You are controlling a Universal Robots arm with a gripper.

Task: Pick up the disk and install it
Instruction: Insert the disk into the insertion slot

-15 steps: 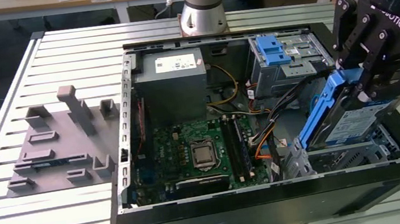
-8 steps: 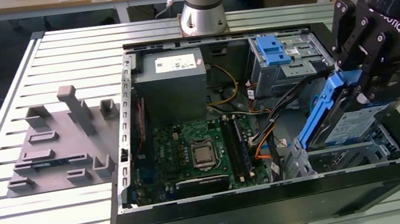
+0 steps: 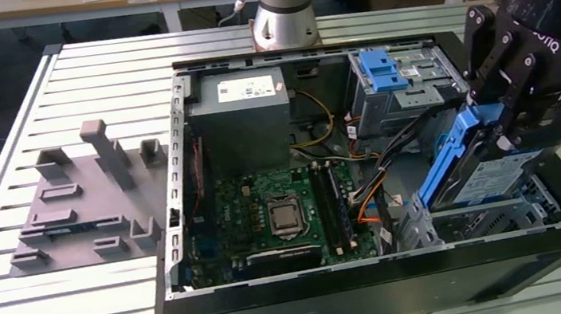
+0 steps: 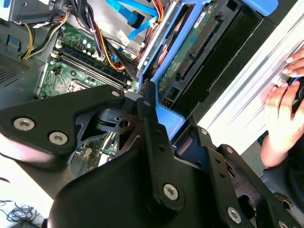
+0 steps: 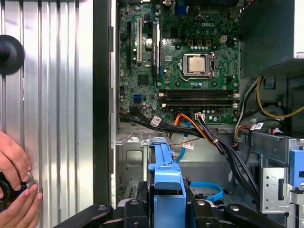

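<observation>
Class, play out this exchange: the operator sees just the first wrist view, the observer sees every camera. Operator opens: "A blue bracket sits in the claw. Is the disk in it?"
Observer: Yes; in the exterior view the claw grips the disk, white-and-blue label showing.
Operator: Is it level?
Observer: No, it tilts, lower end toward the metal bay in the case.
Operator: What's on the table beyond the case?
Observer: A grey fixture with upright pegs, at the exterior view's left.

disk (image 3: 492,177) label — print illegible | grey box (image 3: 244,125) sticker — print illegible
</observation>
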